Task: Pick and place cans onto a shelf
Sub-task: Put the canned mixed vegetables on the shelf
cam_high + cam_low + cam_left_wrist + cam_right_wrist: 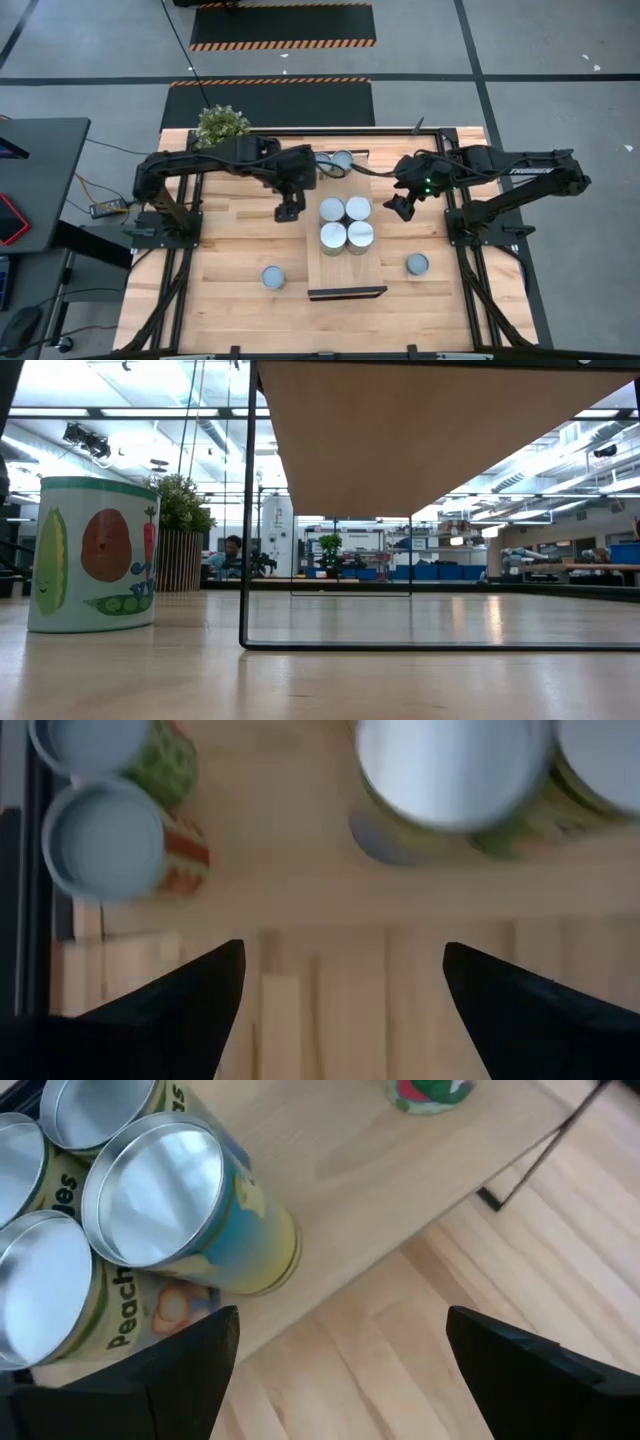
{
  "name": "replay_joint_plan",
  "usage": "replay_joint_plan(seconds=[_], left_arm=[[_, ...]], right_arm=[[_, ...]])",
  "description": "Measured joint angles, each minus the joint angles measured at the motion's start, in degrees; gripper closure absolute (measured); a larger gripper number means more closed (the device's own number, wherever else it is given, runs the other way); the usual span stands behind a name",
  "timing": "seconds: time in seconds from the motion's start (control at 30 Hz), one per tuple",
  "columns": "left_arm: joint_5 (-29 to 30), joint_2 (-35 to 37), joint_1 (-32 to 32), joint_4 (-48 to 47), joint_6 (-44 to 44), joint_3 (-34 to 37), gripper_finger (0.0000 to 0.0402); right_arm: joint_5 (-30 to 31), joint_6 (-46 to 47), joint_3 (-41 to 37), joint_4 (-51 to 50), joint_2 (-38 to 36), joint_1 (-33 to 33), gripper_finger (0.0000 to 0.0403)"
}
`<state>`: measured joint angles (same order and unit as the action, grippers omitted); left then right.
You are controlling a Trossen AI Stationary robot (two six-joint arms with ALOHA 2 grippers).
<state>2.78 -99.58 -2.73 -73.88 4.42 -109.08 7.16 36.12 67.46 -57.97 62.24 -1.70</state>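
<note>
1. High view, upper left of centre: a potted green plant (222,124) stands at the far edge of the light plank tabletop (230,250).
2. Lower left of centre: a single small cylindrical metal can with a grey-blue top (273,277) stands alone on the tabletop. In the low view a can with a label of painted vegetables (92,554) stands at the left of the frame.
3. Left of centre: the left gripper (288,211) hangs just beside the left edge of the shelf. In the left wrist view its two dark fingers (190,1010) stand wide apart with nothing between them.
4. Centre: the long narrow light-wood shelf with a dark front edge (345,270) runs from mid-frame to lower centre. Four silvery-topped cans (346,223) stand on it in a tight two-by-two block, touching one another.
5. Upper centre: two more cans (337,162) show on the far end of the shelf, partly hidden by the left arm.
6. Right of centre: the right gripper (400,208) hangs just beside the right edge of the shelf, near the block of four. In the right wrist view its fingers (190,1370) are spread, holding nothing, with a yellow-and-blue labelled can (190,1205) ahead.
7. Lower right of centre: another lone grey-topped can (418,264) stands on the tabletop, right of the shelf.
</note>
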Motion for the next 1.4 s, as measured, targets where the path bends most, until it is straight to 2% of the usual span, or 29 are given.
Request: replay_joint_plan(seconds=[0.17,0.33,0.43,0.57,0.77,1.03,1.2,1.4], left_arm=[[-2.3,2.7,3.3,-4.3,-2.6,0.0,0.0056],[-3.5,3.0,8.3,-4.1,-4.5,0.0,0.0056],[-3.4,3.1,10.8,-2.8,-6.3,1.1,0.0059],[-3.3,4.1,13.8,-1.5,-9.7,8.1,0.0080],[-4.8,8.5,17.8,5.7,-17.4,19.8,0.0125],[-4.7,11.2,24.5,7.8,-28.9,29.1,0.0156],[-3.6,11.2,30.9,9.5,-38.3,35.8,0.0124],[-2.6,11.2,36.6,18.2,-45.2,43.2,0.0041]], right_arm=[[6.0,3.1,0.0,-1.2,-2.0,-4.4,0.0039],[11.3,4.9,0.0,-1.3,-2.6,-9.6,0.0039],[12.4,6.2,0.0,-3.9,-2.6,-12.1,0.0039],[12.5,8.5,0.0,-7.0,-2.6,-14.6,0.0039],[12.4,11.1,0.0,-8.6,-2.3,-17.4,0.0039],[13.0,12.3,0.0,-8.8,-2.3,-18.2,0.0039],[13.0,13.3,0.0,-8.7,-2.3,-18.2,0.0039],[13.0,13.3,0.0,-8.6,-2.3,-18.2,0.0039]])
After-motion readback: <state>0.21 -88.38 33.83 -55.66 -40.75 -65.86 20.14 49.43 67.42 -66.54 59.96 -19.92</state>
